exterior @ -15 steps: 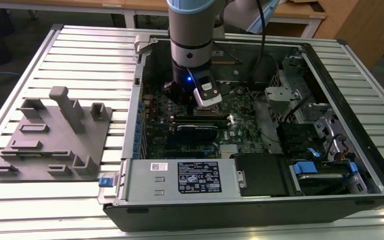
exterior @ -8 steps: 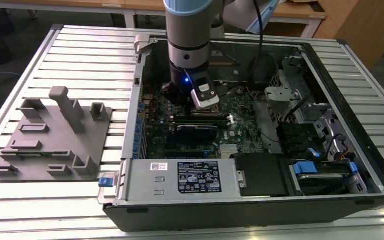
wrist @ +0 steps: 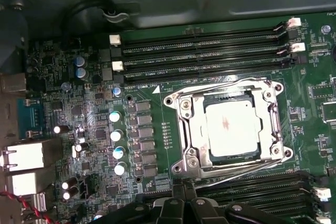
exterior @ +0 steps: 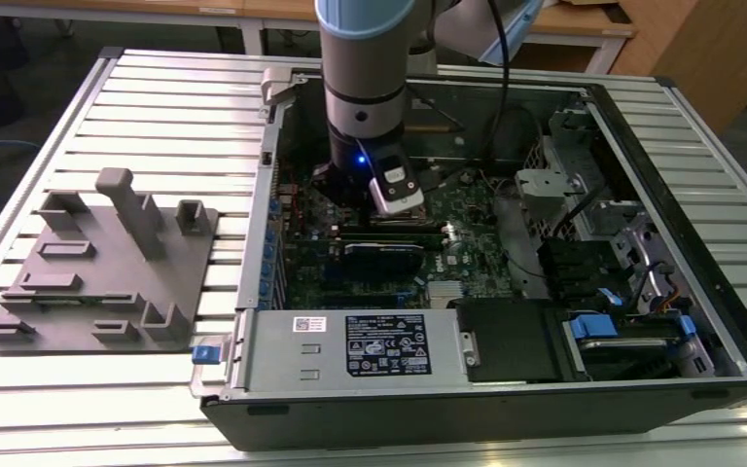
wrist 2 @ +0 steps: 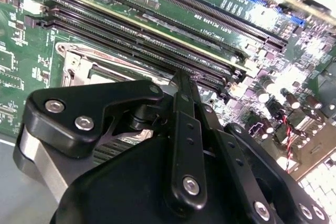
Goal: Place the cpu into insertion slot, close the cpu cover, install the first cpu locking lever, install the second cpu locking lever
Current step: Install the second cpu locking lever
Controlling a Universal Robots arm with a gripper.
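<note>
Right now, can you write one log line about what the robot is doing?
gripper: shut, empty, above green board | chip: seated in socket | metal cover: closed over chip | computer case: open

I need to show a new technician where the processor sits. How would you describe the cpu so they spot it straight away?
Look inside the open black computer case at the green motherboard. In the first wrist view, between the banks of long black memory slots, sits a square silvery metal cover frame. The cpu is the flat, pale grey square chip in its cut-out, the only smooth, plain metal face there.
</note>
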